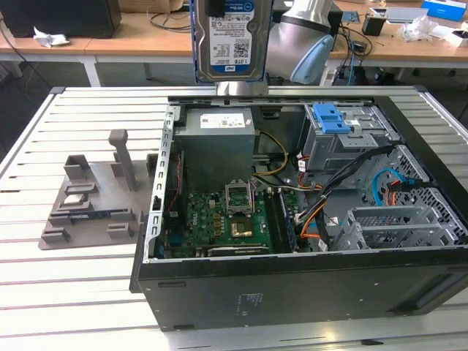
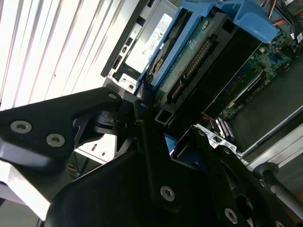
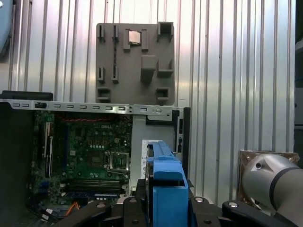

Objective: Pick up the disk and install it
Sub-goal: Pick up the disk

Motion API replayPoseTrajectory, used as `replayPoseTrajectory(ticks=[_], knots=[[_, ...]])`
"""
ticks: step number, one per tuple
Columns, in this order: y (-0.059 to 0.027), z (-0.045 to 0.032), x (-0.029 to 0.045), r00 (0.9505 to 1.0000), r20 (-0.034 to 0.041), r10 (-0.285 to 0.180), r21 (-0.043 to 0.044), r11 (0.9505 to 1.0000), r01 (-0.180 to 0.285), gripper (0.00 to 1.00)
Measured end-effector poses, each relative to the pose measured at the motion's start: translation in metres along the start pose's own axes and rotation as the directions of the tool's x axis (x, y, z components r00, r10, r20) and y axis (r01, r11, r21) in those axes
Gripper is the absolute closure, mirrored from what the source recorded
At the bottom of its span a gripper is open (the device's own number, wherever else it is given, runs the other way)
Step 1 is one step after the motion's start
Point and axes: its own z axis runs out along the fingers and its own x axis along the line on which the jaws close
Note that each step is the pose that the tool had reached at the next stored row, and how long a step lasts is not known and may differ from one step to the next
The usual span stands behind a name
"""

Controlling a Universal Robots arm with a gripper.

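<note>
Black jaws are closed on the disk (image 1: 230, 36), which is held upright high above the open computer case (image 1: 292, 292). It is judged stiff, fairly heavy and shock-sensitive, and is best held by its side edges.

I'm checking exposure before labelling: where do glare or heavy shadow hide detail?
Exterior view: even light, mild sheen on the table slats. Second wrist view: those slats blown out white, the held disk dim. First wrist view: streaky glare on the slats, the case wall nearly black.
</note>
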Motion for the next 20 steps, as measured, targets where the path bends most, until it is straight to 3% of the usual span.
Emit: replayPoseTrajectory(ticks=[20], knots=[[-0.0085,-0.0010,0.0181,1.0000,0.0000,0.000,0.0000,1.0000,0.000,0.64]])
